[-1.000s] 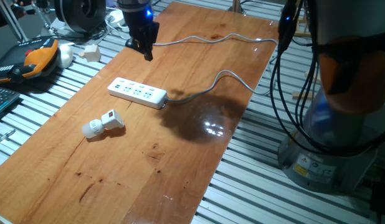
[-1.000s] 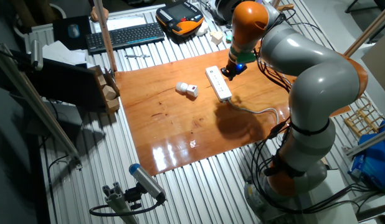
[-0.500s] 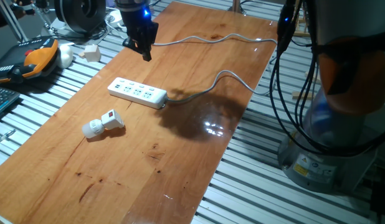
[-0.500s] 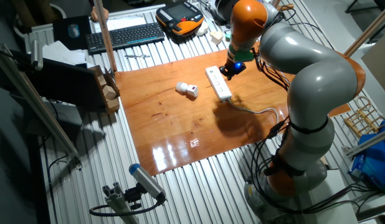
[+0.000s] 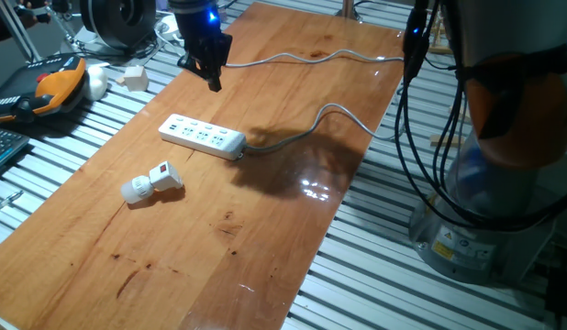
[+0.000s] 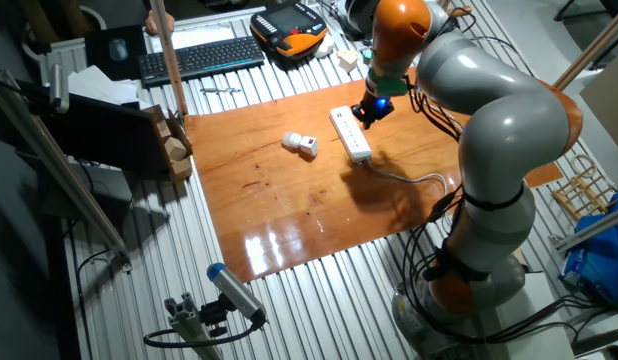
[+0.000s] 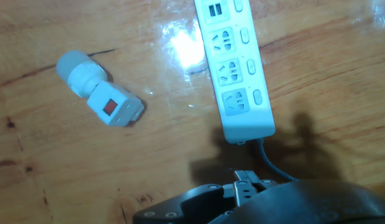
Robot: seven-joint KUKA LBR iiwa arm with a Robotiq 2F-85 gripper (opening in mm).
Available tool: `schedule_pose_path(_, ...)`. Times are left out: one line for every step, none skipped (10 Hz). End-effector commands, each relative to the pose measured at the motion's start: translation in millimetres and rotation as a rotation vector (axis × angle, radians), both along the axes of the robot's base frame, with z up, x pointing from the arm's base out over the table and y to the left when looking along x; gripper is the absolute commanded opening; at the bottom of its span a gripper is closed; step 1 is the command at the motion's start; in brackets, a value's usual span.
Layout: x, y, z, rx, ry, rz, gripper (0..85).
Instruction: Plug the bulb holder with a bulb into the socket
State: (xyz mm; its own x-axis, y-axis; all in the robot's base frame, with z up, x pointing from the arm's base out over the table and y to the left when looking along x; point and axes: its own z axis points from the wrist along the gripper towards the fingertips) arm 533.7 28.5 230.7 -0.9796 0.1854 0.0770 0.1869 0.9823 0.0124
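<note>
The tool (image 5: 213,75) hangs empty above the table (image 5: 265,238), its fingers nearly together. The bulb holder (image 5: 153,181) lies on its side off to the left of the socket (image 5: 203,136), its long axis at an angle to the socket, bulb (image 5: 130,191) end pointing farther away.

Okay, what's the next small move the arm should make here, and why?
Probably travel over to the bulb holder and descend. The gripper hangs high beyond the socket, holding nothing, while the holder lies on its side on the table, apart from the socket and unplugged.
</note>
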Motion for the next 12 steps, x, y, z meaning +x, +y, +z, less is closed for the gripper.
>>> schedule_pose_path(-0.2,0.1,0.1,-0.017,-0.009,-0.035,0.0)
schedule_pose_path(-0.1,2.0,1.0,-0.042,-0.015,-0.049,0.0)
schedule_pose_path(-0.4,5.2,1.7,-0.05,-0.017,-0.072,0.0)
schedule_pose_path(-1.0,9.1,1.7,-0.038,-0.017,-0.099,0.0)
schedule_pose_path(-1.5,13.3,2.0,-0.033,-0.015,-0.116,0.0)
schedule_pose_path(-3.1,16.7,0.9,-0.033,-0.015,-0.122,0.0)
schedule_pose_path(-5.0,21.4,-1.8,-0.052,-0.026,-0.116,0.0)
schedule_pose_path(-7.0,27.2,-5.2,-0.046,-0.033,-0.124,0.0)
schedule_pose_path(-8.8,34.7,-8.6,-0.046,-0.034,-0.13,0.0)
schedule_pose_path(-8.8,38.6,-9.4,-0.046,-0.031,-0.129,0.0)
schedule_pose_path(-7.7,41.3,-10.2,-0.043,-0.028,-0.129,0.0)
schedule_pose_path(-6.5,44.7,-13.0,-0.049,-0.031,-0.144,0.0)
